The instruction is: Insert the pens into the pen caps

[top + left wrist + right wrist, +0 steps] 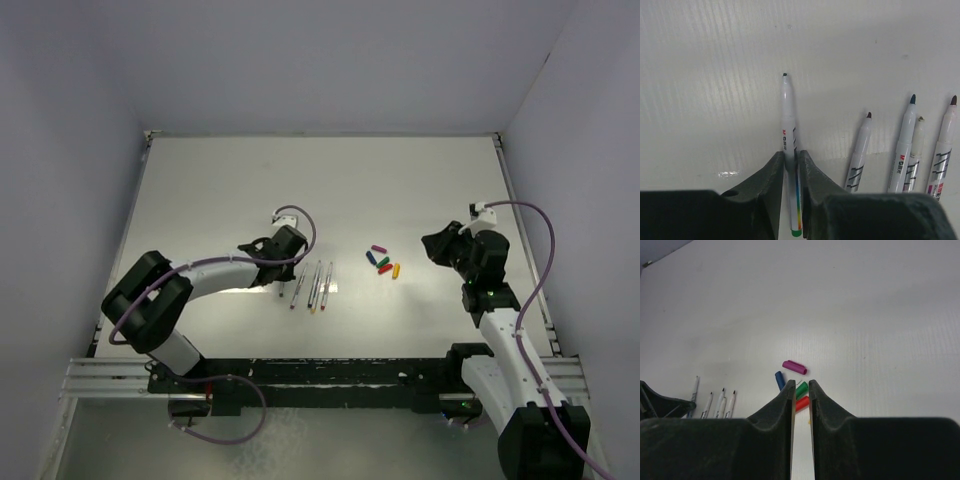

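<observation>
Silvery-white green-ended marker pen (788, 150) we see clamped by the left gripper (791, 172); the right gripper (800, 395), nearly closed and empty, hovers near small plastic caps (383, 262).

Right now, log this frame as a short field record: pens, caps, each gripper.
pens: five uncapped; one green-ended pen between the left gripper fingers, four others lying beside it on the table
caps: cluster of loose caps right of the pens
left gripper: shut on the pen
right gripper: nearly shut, empty, just short of the caps
</observation>
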